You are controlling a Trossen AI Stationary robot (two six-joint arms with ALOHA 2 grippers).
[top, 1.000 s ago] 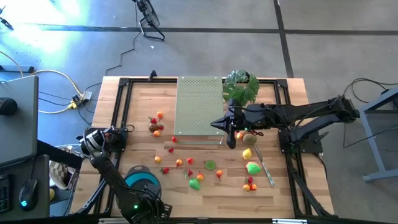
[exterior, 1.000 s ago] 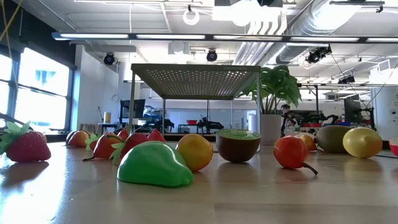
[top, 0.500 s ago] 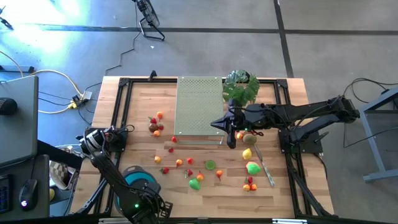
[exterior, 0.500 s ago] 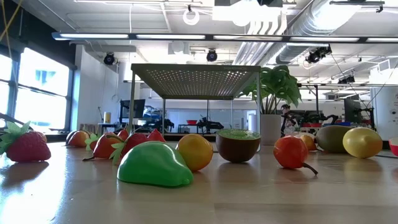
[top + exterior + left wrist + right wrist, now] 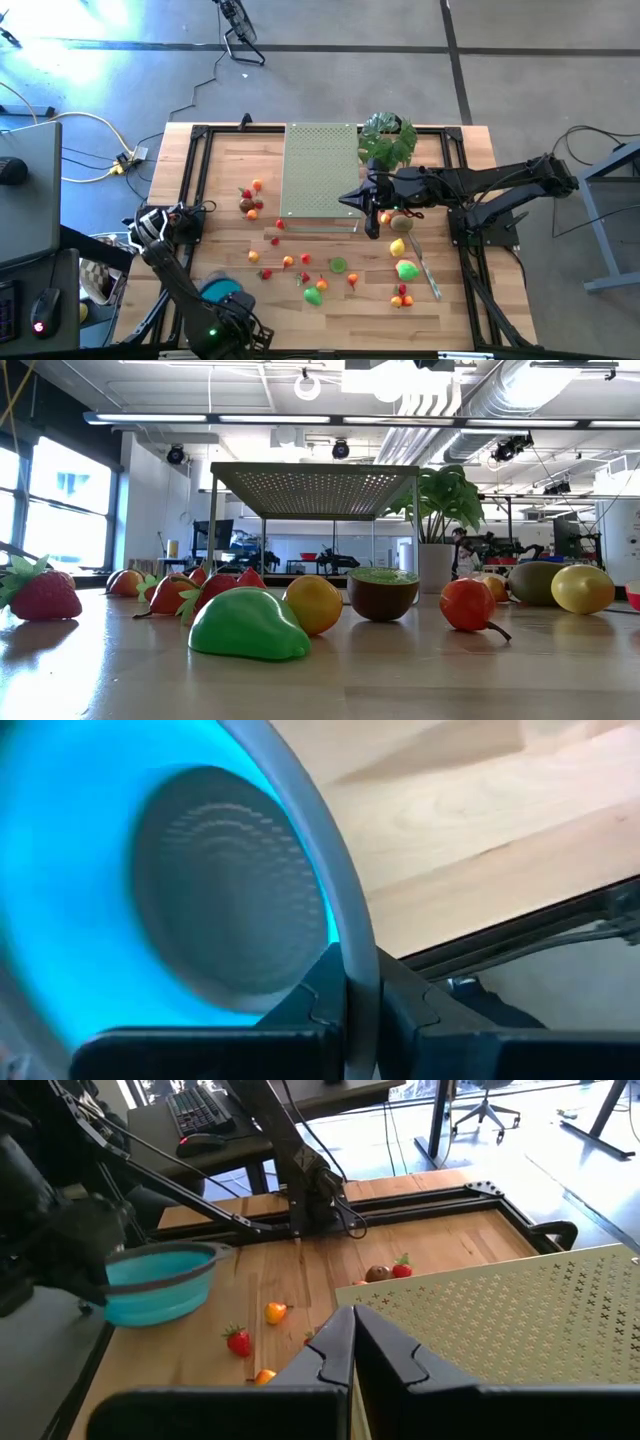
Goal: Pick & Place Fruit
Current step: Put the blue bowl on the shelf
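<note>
High view shows the fruit [image 5: 312, 296] scattered over the middle of the wooden table [image 5: 230, 180]: a small cluster at about nine o'clock from the table's centre, a loose band of red, orange and green pieces toward six o'clock, and larger yellow and green pieces toward four o'clock beside a slim knife [image 5: 427, 270]. None of it lies in the blue bowl [image 5: 222, 290], which sits at the table's seven o'clock corner.

The left gripper [image 5: 236, 322] is folded low over that corner, its arm running from the base at nine o'clock down to the bowl. The left wrist view shows what the overhead picture hides: the two dark fingers [image 5: 320, 1010] are pinched narrow on the bowl's grey rim [image 5: 340, 920], one inside and one outside.

The right gripper [image 5: 371, 226] reaches in from the three o'clock side, arm stretched nearly level, ending at the near corner of the perforated stand [image 5: 320, 170], beside the leafy plant [image 5: 388, 140]. Its own wrist view shows the fingers [image 5: 330, 1355] pressed together, holding nothing.

Low view shows neither arm, only fruit in a row: a strawberry [image 5: 40, 595], a green pear [image 5: 245, 625], an orange [image 5: 313, 603], a halved kiwi [image 5: 383, 592].
</note>
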